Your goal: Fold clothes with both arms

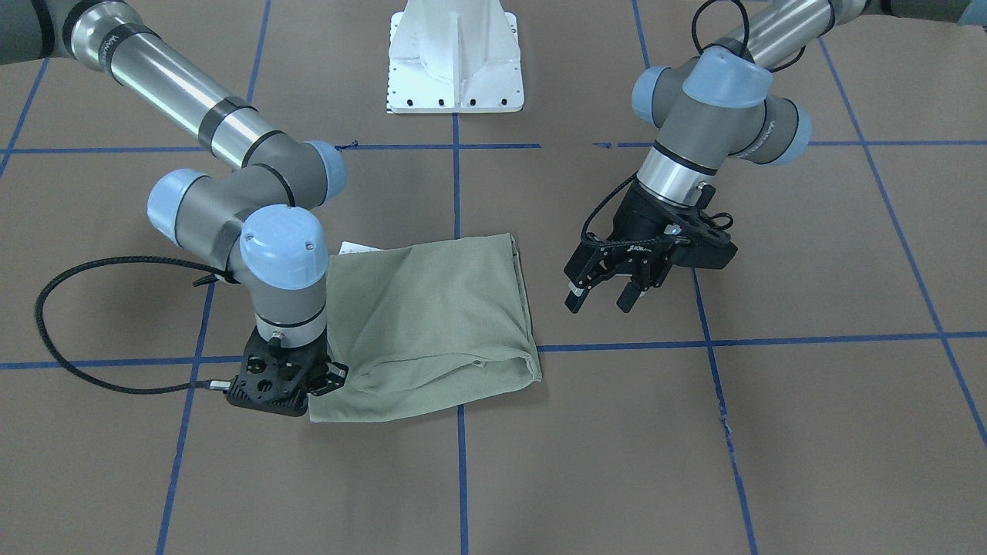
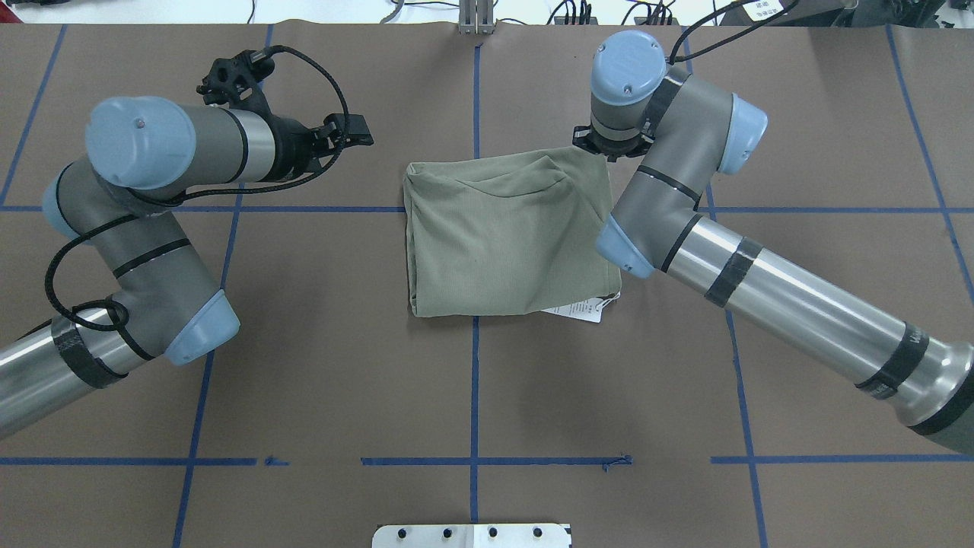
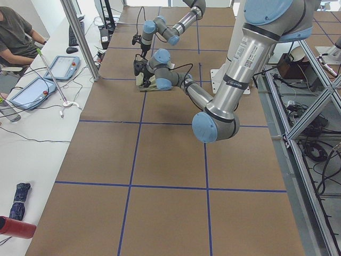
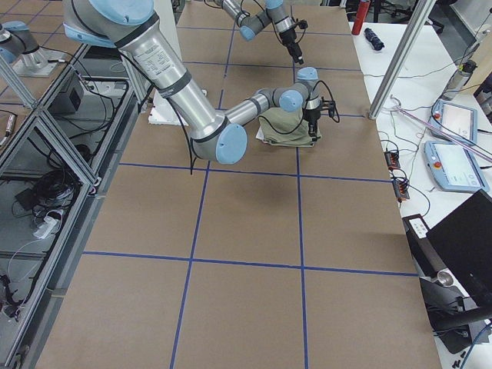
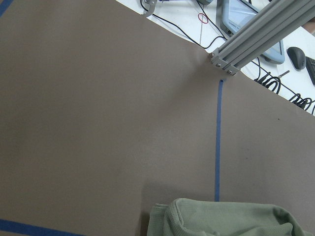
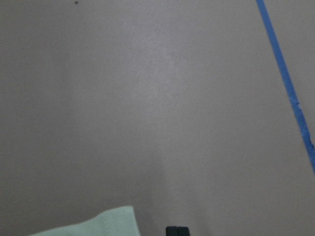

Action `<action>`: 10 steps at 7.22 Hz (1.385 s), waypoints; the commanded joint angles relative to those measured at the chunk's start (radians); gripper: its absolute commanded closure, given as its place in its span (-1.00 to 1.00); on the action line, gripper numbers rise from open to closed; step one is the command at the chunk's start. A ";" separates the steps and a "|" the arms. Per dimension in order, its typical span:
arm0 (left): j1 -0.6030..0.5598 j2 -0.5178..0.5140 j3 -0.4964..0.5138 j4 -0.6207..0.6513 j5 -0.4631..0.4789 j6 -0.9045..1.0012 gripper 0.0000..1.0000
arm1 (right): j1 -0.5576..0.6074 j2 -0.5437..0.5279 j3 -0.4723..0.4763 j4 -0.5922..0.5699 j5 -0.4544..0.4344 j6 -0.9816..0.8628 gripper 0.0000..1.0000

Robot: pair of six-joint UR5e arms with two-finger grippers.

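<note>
Brown paper marked with blue tape lines (image 1: 460,185) covers the table (image 1: 771,432). The shirt (image 1: 432,316) lies folded into a rough rectangle near its middle. The right gripper (image 6: 177,231) points straight down at one corner of the shirt. In the wrist view its black tips meet with no gap, and the pale cloth edge sits just beside them, not between them. A white tag (image 1: 356,247) pokes out from the shirt edge on that arm's side. The left gripper (image 1: 600,299) hangs above bare paper with its jaws spread wide and nothing between them. The shirt lies apart from it, off to the side.
</note>
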 commanded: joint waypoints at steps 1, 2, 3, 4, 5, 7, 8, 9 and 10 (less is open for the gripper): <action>0.000 0.008 -0.003 0.000 -0.002 0.000 -1.00 | 0.058 0.008 -0.047 0.030 0.024 -0.043 1.00; 0.000 0.008 -0.021 0.005 -0.008 0.000 -1.00 | 0.087 0.010 -0.038 0.030 0.076 -0.053 1.00; 0.000 0.034 -0.038 0.005 -0.015 0.017 -1.00 | 0.128 -0.002 -0.014 0.024 0.142 -0.111 1.00; -0.005 0.045 -0.045 0.006 -0.073 0.080 -1.00 | 0.187 -0.075 0.055 0.021 0.232 -0.171 1.00; -0.018 0.065 -0.055 0.006 -0.100 0.197 -1.00 | 0.252 -0.173 0.142 0.020 0.288 -0.256 1.00; -0.113 0.184 -0.090 0.008 -0.199 0.445 -1.00 | 0.365 -0.373 0.279 0.018 0.421 -0.442 1.00; -0.176 0.262 -0.116 0.008 -0.250 0.574 -1.00 | 0.410 -0.462 0.328 0.018 0.463 -0.502 1.00; -0.252 0.346 -0.145 0.014 -0.318 0.718 -1.00 | 0.465 -0.561 0.379 0.016 0.504 -0.595 0.97; -0.332 0.410 -0.170 0.060 -0.377 0.839 -1.00 | 0.514 -0.635 0.397 0.016 0.547 -0.659 0.42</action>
